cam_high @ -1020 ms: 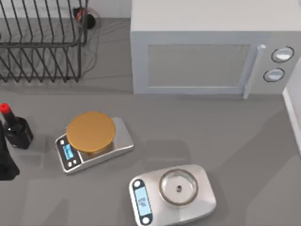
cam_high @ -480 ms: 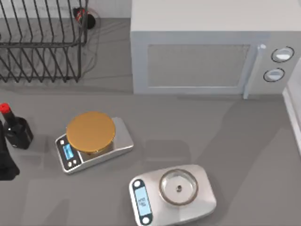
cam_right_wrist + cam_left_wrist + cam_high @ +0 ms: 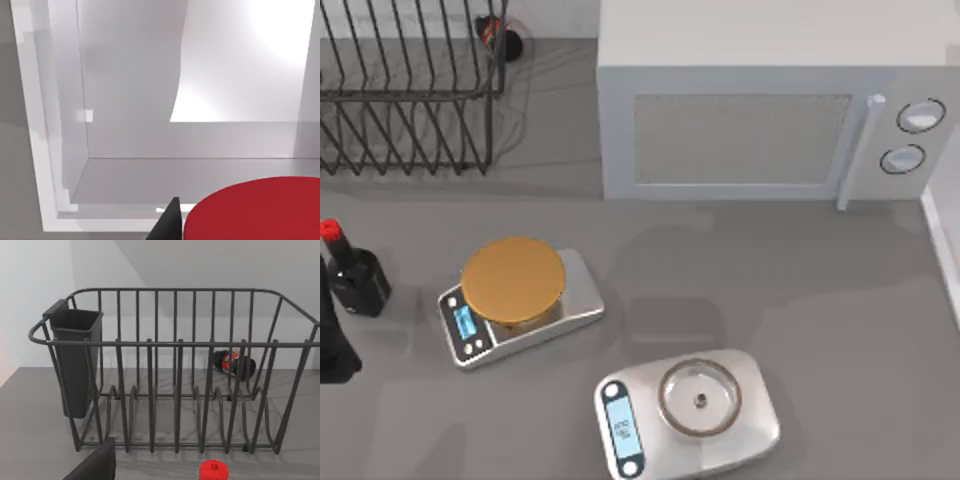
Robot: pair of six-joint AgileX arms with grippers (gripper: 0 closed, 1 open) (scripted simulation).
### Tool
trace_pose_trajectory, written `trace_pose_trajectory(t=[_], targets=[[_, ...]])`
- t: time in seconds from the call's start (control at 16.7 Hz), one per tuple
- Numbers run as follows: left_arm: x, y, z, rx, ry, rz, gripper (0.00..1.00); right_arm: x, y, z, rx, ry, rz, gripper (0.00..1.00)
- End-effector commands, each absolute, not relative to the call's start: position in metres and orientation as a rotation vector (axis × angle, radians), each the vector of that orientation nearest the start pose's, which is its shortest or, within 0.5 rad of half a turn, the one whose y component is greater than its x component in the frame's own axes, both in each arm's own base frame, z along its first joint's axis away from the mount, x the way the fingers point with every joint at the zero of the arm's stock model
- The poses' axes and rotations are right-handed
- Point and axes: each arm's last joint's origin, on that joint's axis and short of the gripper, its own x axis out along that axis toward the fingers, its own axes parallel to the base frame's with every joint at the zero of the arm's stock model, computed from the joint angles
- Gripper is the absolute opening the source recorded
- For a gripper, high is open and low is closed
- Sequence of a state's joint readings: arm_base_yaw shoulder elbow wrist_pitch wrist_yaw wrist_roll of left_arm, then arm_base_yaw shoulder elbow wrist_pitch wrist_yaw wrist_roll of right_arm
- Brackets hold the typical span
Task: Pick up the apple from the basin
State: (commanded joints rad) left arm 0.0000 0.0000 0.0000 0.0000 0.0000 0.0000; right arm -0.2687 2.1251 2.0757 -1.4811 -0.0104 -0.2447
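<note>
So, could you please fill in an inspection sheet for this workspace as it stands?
Surface: grey table.
Job's things: red apple held in the right gripper above the white basin.
Clutter: gold-plate scale, silver scale, dark bottle, dish rack, small red-and-black item behind the rack.
Grippers: right gripper finger beside the apple; left arm parked at the table's left edge.
Cables: nothing seen.
Surroundings: microwave at the back.

No readable text, scale displays [image 3: 621, 428] perhaps lit (digits illegible)
</note>
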Motion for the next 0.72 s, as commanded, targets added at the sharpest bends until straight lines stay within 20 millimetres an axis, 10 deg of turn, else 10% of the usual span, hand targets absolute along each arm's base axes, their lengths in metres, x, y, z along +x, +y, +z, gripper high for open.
trace_pose_trajectory(t=[0.48, 0.72], targets=[[0.106, -0.001, 0.16, 0.0, 0.0, 0.0, 1.0, 0.401, -0.097, 0.284, 0.013, 1.522, -0.008, 0.0], [0.106, -0.001, 0.16, 0.0, 0.0, 0.0, 1.0, 0.401, -0.044, 0.286, 0.025, 1.538, 0.006, 0.0]])
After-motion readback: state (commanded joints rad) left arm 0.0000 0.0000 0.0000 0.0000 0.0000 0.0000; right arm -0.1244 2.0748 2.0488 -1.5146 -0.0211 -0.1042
